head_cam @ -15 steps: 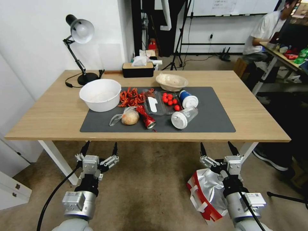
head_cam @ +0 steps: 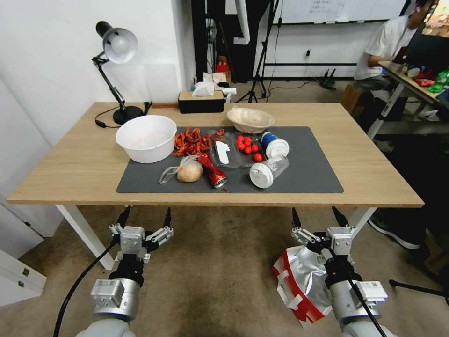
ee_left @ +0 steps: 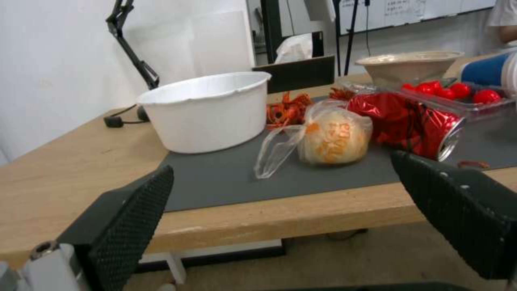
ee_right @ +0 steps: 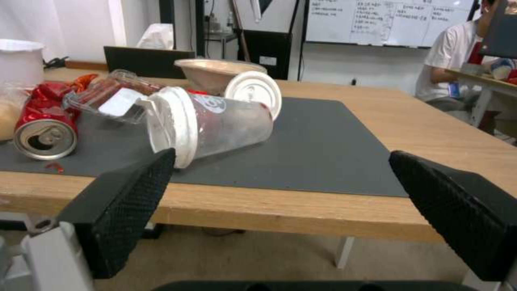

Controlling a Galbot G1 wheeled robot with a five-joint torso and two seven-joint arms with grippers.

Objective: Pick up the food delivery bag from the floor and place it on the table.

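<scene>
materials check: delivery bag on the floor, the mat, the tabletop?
Food delivery bag: looks like white paper with red side panels; the crinkled silver inside suggests a foil lining. Mat: dark grey, matte, flat, possibly rubber or felt; can't tell which. Table: light wood-grain top, satin finish, could be laminate or veneer. The right end effector hangs open above the bag.

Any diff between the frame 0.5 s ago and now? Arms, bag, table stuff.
No visible change. The left hand and right hand both hang open below the near edge of the table, holding nothing. The food delivery bag lies on the floor beside the right arm, ungrasped. The items on the dark grey mat sit as before.
</scene>
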